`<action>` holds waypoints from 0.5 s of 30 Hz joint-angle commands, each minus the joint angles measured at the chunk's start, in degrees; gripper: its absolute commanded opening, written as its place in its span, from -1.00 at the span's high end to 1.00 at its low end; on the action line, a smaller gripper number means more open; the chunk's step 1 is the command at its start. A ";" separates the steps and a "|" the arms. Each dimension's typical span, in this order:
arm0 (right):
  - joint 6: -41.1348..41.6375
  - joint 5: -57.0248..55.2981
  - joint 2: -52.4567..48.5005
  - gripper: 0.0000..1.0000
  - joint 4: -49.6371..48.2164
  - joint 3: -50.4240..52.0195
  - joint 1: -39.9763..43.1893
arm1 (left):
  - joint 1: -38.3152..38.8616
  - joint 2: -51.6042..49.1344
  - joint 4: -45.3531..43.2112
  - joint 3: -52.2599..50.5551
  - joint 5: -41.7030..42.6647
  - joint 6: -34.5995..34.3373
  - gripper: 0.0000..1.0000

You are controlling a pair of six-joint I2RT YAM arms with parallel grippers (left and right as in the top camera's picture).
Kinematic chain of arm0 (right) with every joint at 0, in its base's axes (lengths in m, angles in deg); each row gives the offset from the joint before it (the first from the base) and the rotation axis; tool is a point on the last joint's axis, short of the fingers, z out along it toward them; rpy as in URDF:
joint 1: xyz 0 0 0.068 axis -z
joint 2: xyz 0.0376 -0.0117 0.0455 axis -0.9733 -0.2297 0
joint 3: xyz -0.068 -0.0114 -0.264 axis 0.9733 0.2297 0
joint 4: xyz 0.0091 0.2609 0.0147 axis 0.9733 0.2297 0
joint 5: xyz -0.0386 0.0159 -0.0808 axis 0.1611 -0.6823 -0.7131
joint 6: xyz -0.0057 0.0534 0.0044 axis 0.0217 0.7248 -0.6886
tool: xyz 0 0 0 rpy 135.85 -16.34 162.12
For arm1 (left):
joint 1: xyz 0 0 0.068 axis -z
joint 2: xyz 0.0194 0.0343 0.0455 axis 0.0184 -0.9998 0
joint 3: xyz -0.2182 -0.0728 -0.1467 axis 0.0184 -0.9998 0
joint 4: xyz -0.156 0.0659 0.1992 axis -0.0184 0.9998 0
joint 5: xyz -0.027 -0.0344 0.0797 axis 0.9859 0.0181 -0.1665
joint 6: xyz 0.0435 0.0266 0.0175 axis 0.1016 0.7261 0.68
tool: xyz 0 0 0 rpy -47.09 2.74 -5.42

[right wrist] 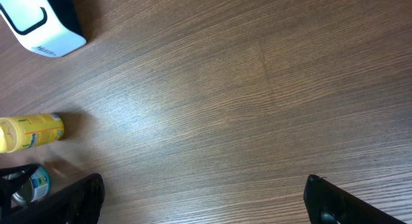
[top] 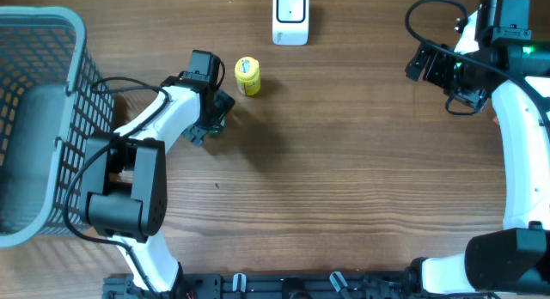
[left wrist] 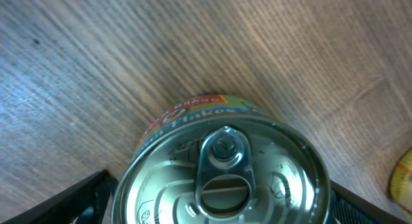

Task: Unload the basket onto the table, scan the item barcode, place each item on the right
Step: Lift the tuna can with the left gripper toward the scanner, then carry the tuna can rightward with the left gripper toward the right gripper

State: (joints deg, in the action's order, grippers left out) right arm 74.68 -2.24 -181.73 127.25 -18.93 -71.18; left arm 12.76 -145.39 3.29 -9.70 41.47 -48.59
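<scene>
Can [left wrist: 222, 153] upright, axis vertical, btwn L gripper [left wrist: 222, 208] jaws set wide; contact unclear. R gripper [right wrist: 209, 201] open, empty, well apart. Scanner [top: 290, 15] far-right of can.

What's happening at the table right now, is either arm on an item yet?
The left gripper is down over a round metal tin with a pull-tab lid. Its open jaws straddle the tin on the wooden table and are not visibly clamped. The right gripper hangs open over bare wood, holding nothing. A small yellow bottle sits near the tin. The white barcode scanner stands at the far edge with nothing in front of it.
</scene>
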 commanded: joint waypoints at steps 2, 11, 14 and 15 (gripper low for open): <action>0.50 0.90 -0.74 -0.99 0.26 0.63 -0.13 | -0.37 -1.20 3.76 -1.51 -3.65 -0.76 -0.85; 0.66 0.90 -0.74 -0.98 0.50 0.63 -0.13 | -0.37 -1.20 5.99 -1.51 -5.18 3.37 -0.67; 0.66 0.90 -0.74 -0.99 0.50 0.63 -0.13 | -0.37 -1.20 6.58 -1.51 -5.22 5.35 -0.61; 0.68 0.90 -0.74 -0.98 0.48 0.63 -0.13 | -0.37 -1.20 7.04 -1.51 -5.20 5.31 -0.61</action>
State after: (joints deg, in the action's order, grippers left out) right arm 74.73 -2.21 -181.73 127.67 -18.93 -71.18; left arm 12.76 -145.46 8.89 -10.25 37.38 -45.48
